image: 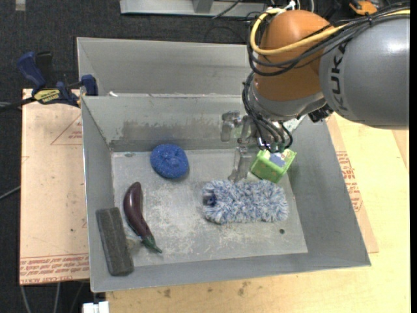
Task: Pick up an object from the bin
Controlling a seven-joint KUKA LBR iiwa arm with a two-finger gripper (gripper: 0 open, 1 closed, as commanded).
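I cannot tell from here whether the jaws are spread or clenched; cables under the orange cover (290, 51) hide part of them. They hang low at the back right of the bin (163, 119), reaching down to the far edge of a fluffy blue-and-white mop pad (245, 201). A green block (272, 163) sits just beside them on their right, tilted, close against the pad's far edge. I cannot make out whether the block is gripped or merely next to them.

The rest of the bin's contents lie well apart from the jaws, on the left. I see a round blue scrubber (170, 160) near the back wall and a purple eggplant (135, 212) in front of it. A long grey slab (115, 241) lies along the left wall, just beside the eggplant.
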